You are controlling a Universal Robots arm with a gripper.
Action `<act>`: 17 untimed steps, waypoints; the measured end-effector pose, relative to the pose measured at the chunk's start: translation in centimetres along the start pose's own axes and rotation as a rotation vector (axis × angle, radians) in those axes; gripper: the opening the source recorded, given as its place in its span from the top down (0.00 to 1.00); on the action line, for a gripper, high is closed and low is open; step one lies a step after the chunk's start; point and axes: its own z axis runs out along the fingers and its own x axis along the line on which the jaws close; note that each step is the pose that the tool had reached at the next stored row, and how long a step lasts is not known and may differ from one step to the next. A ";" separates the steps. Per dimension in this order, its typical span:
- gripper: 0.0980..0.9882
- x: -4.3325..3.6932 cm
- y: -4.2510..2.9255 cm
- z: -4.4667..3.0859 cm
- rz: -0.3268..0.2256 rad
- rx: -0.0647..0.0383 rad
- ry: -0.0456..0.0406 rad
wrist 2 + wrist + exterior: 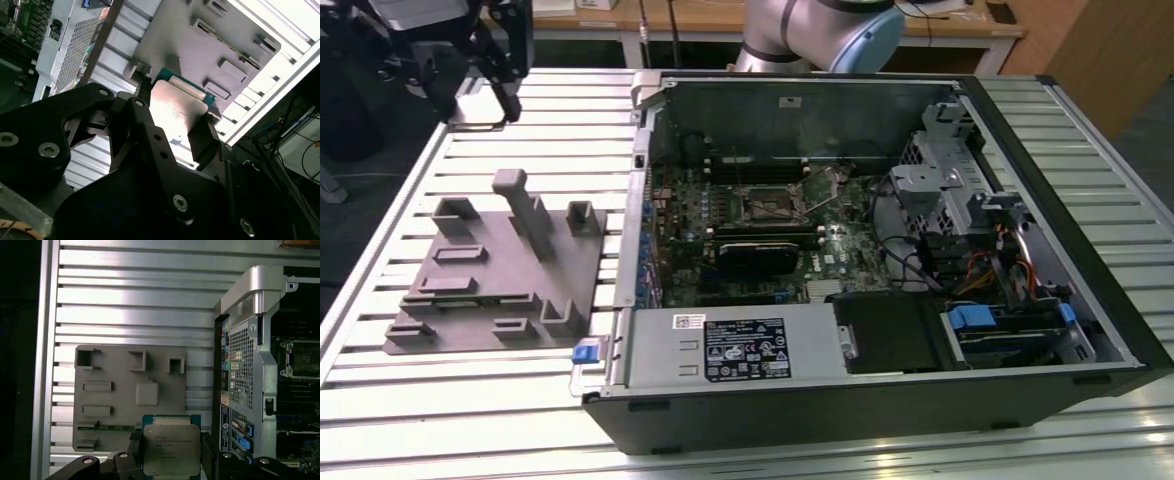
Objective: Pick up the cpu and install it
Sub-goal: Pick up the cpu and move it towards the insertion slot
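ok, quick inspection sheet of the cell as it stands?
Surface: slatted metal table.
Job's things: cpu held clear of the grey fixture; motherboard socket in the open pc case looks empty.
Clutter: nothing seen.
Grippers: gripper shut on the cpu in both wrist views.
Cables: coloured wires inside the case.
Surroundings: wooden desk behind the table.

The arm (790, 35) is finished in silver-grey metal, with a pale blue cap (867, 40) on one joint. The claw (177, 107) is built of matt black plates, joined by silver round-headed screws (180, 202); black fingers (202, 140) are fitted.
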 end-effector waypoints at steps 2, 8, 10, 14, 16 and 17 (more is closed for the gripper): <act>0.50 -0.46 -0.01 0.01 0.000 0.000 0.0000; 0.50 -1.88 -0.03 0.03 0.000 0.000 0.0001; 0.50 -2.35 -0.03 0.03 0.000 0.000 0.0002; 0.50 -3.32 -0.05 0.05 0.000 0.000 0.0001; 0.50 -3.79 -0.06 0.06 0.000 0.000 0.0001; 0.50 -4.03 -0.06 0.07 0.000 0.000 0.0000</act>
